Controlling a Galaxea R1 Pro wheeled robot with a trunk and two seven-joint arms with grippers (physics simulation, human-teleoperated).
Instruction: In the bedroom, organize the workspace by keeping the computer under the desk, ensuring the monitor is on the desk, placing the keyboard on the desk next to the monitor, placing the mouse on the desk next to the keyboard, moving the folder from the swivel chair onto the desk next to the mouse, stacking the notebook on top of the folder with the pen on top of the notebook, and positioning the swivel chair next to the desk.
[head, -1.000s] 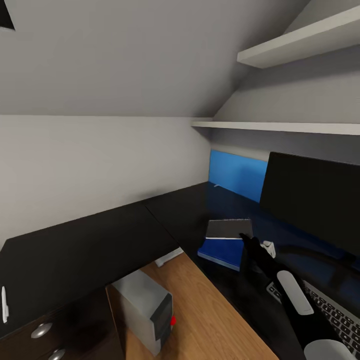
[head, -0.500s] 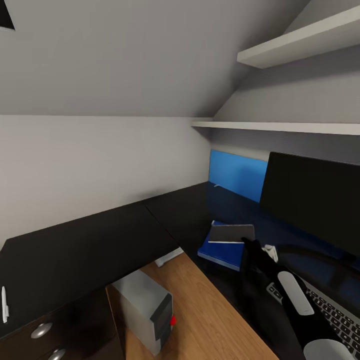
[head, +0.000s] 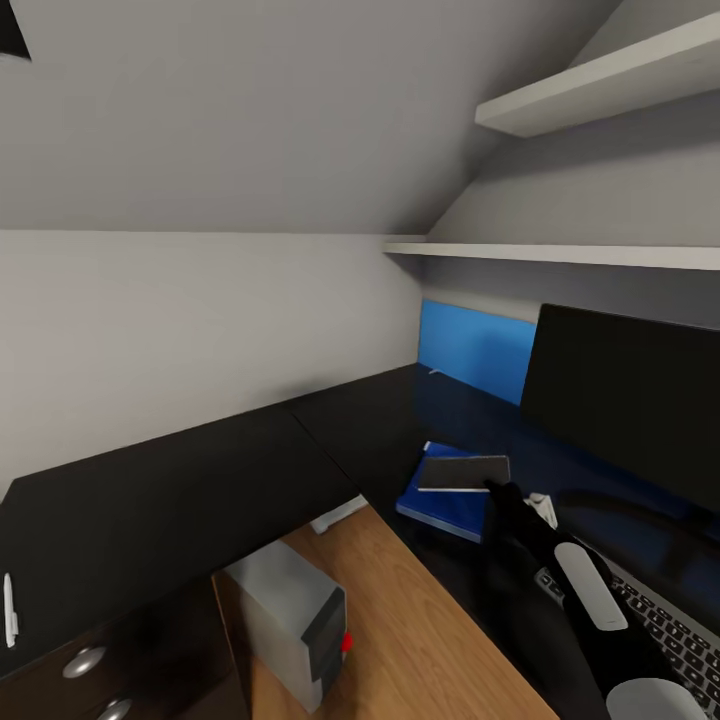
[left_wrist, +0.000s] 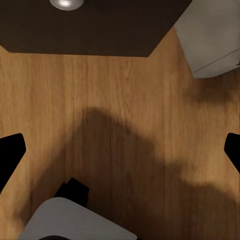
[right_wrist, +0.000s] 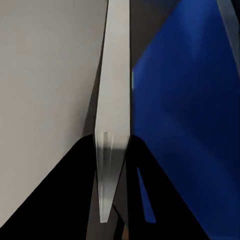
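One claw (head: 497, 488) pinches the notebook (head: 463, 472), seemingly unlabelled, above the folder (head: 445, 505).

The head camera looks down on the table (head: 180, 500); the right wrist camera is very near the notebook (right_wrist: 112, 130), which both views share; the left wrist camera faces the floor (left_wrist: 100, 100).

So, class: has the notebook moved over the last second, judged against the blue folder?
Yes. The notebook, clamped in the right end effector, has come down toward the folder and flattened out; the folder has stayed put on the desk.
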